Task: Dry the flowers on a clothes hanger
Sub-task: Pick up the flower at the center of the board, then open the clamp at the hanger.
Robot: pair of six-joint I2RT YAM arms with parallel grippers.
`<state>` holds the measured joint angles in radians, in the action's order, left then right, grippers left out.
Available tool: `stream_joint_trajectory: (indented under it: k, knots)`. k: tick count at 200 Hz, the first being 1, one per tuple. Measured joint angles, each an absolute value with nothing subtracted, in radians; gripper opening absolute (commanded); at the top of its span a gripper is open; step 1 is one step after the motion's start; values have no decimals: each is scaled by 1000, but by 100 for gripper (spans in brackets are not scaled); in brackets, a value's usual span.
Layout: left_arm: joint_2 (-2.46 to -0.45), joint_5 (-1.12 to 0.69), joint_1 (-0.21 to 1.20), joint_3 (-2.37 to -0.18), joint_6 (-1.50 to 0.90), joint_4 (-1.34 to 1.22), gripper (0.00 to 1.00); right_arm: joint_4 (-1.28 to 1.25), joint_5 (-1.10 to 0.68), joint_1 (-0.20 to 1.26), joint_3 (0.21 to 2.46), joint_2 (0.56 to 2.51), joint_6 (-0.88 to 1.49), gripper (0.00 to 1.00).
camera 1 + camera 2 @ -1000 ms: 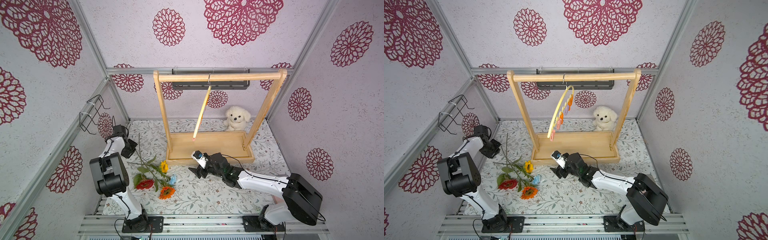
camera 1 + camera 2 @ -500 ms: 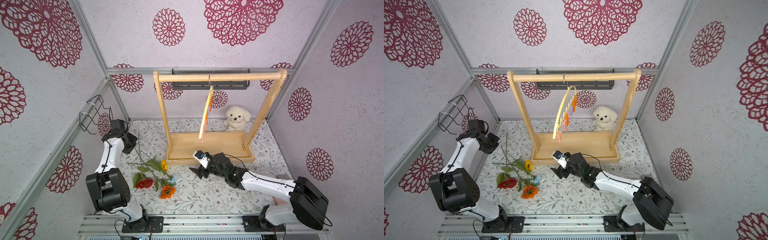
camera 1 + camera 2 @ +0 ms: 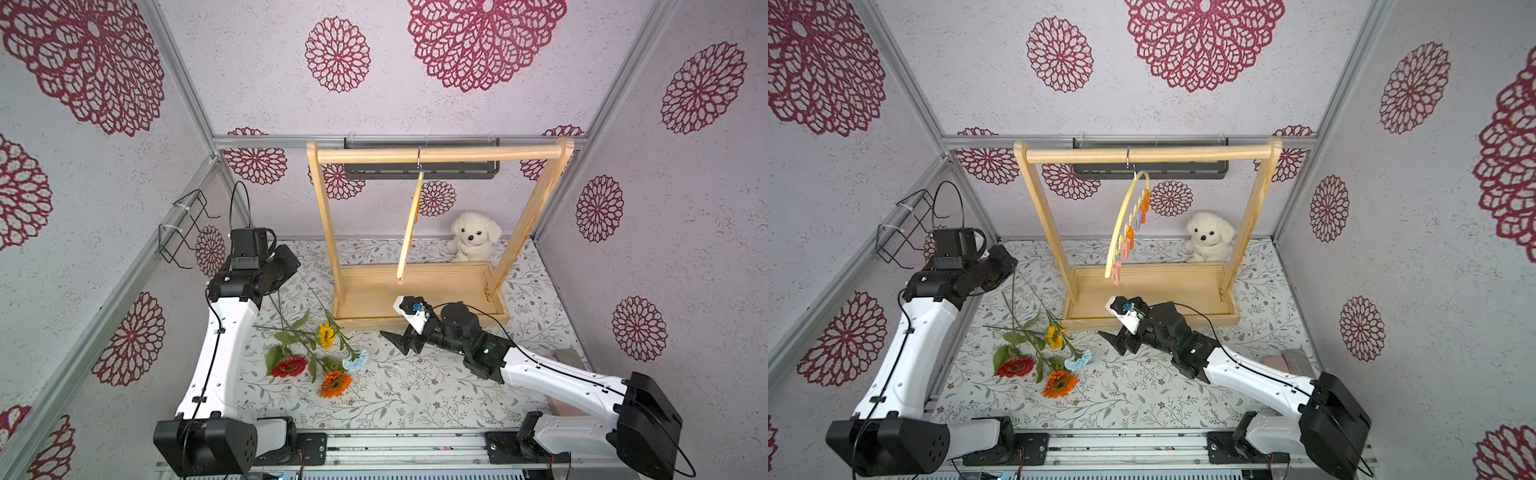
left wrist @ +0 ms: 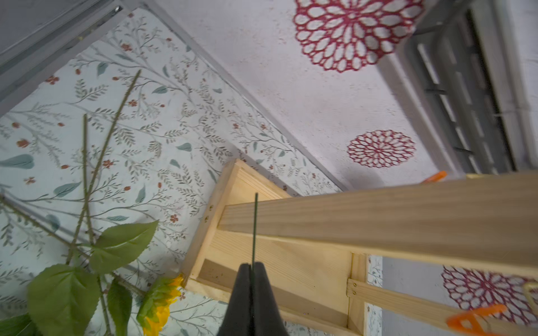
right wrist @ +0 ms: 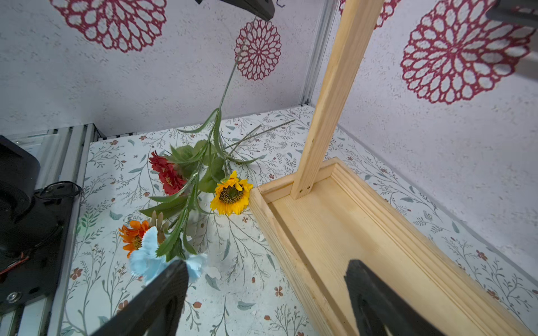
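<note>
Yellow hanger (image 3: 1128, 237): one; flowers (image 3: 326, 336): four; wooden rack (image 3: 436, 153): one.

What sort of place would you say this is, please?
Probably a robot test booth, not a real home: patterned wall panels in metal framing, two robot arms on a rail, a wooden rack.

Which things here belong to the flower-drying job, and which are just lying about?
Job: sunflower, red bloom, orange bloom, blue carnation; clothes hanger on the wooden rack; left gripper shut on a stem; right gripper open.
Lying about: plush dog, wire basket, wall shelf.
</note>
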<state>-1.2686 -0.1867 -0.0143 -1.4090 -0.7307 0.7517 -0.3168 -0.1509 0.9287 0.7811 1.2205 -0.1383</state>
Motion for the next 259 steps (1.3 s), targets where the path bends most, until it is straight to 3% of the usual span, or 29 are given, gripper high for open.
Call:
stream_joint_trajectory:
  k: [121,172,204,259]
  knots:
    - [-756,-589,113,-947,-422,141,0,-336,-502,859,672,969,-3,87]
    - [-813,-749,211,-997,-355,-12,0,-410,-509,874,777,1086,62,90]
    - [-878,-773,245,-1024,-302,-70,0,-356,-500,852,801,1037,22,92]
    - [-1080,-638,285,-1079,-237,-155,0,-196,-643,529,895,963,84,92]
